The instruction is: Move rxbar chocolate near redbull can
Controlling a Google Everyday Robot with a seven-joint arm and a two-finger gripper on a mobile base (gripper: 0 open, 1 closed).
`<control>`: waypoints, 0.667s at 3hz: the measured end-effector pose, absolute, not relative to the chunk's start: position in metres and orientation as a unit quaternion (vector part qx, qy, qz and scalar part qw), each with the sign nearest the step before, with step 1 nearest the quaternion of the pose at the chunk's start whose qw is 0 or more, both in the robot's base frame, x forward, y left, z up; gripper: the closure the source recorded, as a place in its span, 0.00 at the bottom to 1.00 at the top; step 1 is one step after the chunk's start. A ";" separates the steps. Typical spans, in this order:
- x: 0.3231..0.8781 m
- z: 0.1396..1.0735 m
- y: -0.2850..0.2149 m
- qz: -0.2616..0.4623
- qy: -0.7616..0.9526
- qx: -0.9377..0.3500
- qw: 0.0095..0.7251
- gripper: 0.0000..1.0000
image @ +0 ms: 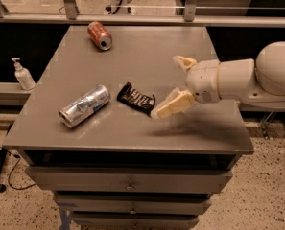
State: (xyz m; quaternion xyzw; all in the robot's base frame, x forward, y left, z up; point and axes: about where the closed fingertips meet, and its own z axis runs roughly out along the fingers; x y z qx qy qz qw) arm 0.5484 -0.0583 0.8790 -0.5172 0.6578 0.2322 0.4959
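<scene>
The rxbar chocolate [136, 98], a small black wrapper with white lettering, lies flat on the grey table [147, 47] near its middle. The redbull can [84, 105], silver with blue patches, lies on its side just left of the bar, a short gap between them. My gripper [174, 83] hovers to the right of the bar, open and empty, its cream fingers [173, 105] spread wide apart. The near finger's tip sits close to the bar's right end, not gripping it.
A red-orange soda can [100, 35] lies on its side near the table's back edge, left of centre. A white pump bottle [23, 74] stands on a ledge left of the table. Drawers [128, 185] sit below the front edge. A railing runs behind.
</scene>
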 end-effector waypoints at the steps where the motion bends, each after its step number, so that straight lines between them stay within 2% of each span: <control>1: 0.572 0.908 -0.131 0.223 0.654 -0.459 0.558 0.00; 2: 0.578 0.925 -0.140 0.216 0.648 -0.452 0.574 0.00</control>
